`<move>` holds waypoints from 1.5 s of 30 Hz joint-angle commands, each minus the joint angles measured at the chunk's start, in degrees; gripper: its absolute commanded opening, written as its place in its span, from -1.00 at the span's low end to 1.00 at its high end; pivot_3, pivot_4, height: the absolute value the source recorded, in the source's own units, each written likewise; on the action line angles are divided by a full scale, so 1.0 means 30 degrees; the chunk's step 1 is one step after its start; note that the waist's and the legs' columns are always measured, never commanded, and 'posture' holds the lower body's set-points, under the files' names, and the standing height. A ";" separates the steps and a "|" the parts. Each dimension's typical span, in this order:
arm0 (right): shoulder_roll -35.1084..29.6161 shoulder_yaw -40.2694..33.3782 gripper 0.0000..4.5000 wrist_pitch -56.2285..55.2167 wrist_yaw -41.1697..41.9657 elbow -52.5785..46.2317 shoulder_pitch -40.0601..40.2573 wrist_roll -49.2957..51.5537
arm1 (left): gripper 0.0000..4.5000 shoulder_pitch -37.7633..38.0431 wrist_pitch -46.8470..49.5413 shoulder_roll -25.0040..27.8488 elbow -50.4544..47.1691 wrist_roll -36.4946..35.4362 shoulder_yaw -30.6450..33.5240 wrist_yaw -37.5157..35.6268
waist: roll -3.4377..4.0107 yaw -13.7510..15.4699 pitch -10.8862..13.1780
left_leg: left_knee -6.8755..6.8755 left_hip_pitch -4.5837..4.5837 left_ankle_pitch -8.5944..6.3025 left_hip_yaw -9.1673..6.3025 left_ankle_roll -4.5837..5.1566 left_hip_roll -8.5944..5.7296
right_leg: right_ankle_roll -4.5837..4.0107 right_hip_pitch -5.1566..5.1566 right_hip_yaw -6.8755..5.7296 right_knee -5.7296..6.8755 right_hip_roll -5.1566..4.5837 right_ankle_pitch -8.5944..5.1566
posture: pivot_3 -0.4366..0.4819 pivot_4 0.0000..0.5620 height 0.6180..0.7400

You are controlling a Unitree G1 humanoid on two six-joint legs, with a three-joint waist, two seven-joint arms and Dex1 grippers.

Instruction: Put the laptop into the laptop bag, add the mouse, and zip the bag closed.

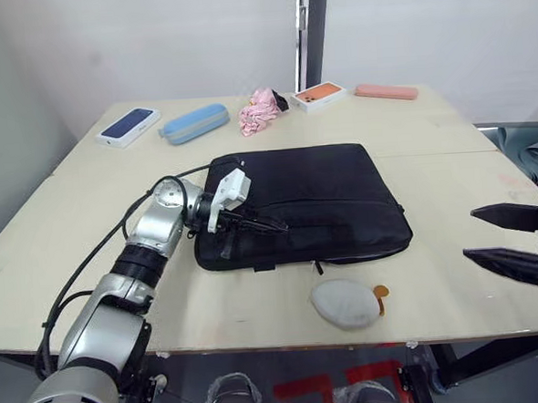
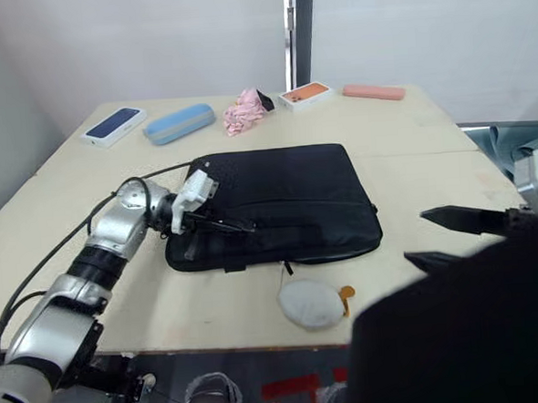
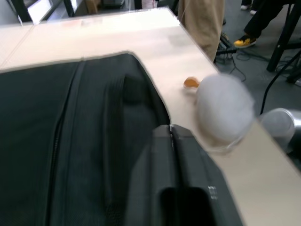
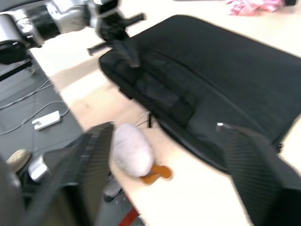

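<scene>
White and fluffy, the plush toy (image 1: 346, 304) with orange feet is sitting closest to me, near the front edge of the table (image 1: 429, 137), just in front of the laptop bag's near edge. Over on the right my right gripper (image 1: 516, 238) is hovering off the table's right side with its two black fingers spread wide apart, holding nothing; in its wrist view I'm looking between them at the toy and the bag.

Next back, the laptop bag (image 1: 305, 195) is lying flat in the middle of the table, black fabric, and from what I'm seeing the zipper along its near edge is still partly open. I'm moving my left gripper (image 1: 252, 225) above the left side of the bag's near part, fingers pressed together and pointing right along the near edge. I can't tell whether they're pinching a zipper pull or just empty. No sign of the laptop or mouse, so I can't say where they are.

Along the far edge, left to right: a phone box (image 1: 128, 126), a blue oblong case (image 1: 194, 123), a crumpled pink cloth (image 1: 259, 111), an orange-topped box (image 1: 319, 94) and a flat pink case (image 1: 386, 91).
</scene>
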 commanded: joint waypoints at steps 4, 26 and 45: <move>-0.0896 -0.1872 0.99 -0.2051 -0.3392 -0.0232 0.2817 0.5347 | -1.00 -0.1673 -0.2461 -0.1351 0.3430 0.1307 0.0061 -0.0818 | -0.0001 0.0181 0.0002 | -0.0004 -0.0033 -0.0012 -0.0013 0.0016 0.0000 | 0.0014 -0.0010 -0.0026 -0.0035 -0.0004 -0.0007 | -0.05 -0.47 1.00; 0.0606 2.6371 0.99 -0.7981 -0.4297 0.2088 -0.8203 -0.6130 | -1.00 -0.1112 -0.5087 -0.1523 0.4000 0.5164 0.0031 0.1270 | 0.0015 -0.0128 -0.0014 | 0.0080 -0.0030 -0.0015 -0.0080 0.0009 -0.0022 | 0.0084 0.0055 -0.0060 0.0035 -0.0038 0.0009 | -0.05 -0.47 1.00; 0.1424 3.1285 -0.44 -0.9433 -0.1819 0.4328 -0.8042 -1.3591 | -1.00 -0.0786 -0.6027 -0.1012 0.3584 0.6235 -0.0512 0.0994 | 0.0019 -0.0348 -0.0014 | 0.0105 -0.0008 -0.0016 -0.0070 0.0011 -0.0016 | 0.0065 0.0057 -0.0035 0.0076 -0.0034 0.0018 | -0.05 -0.47 1.00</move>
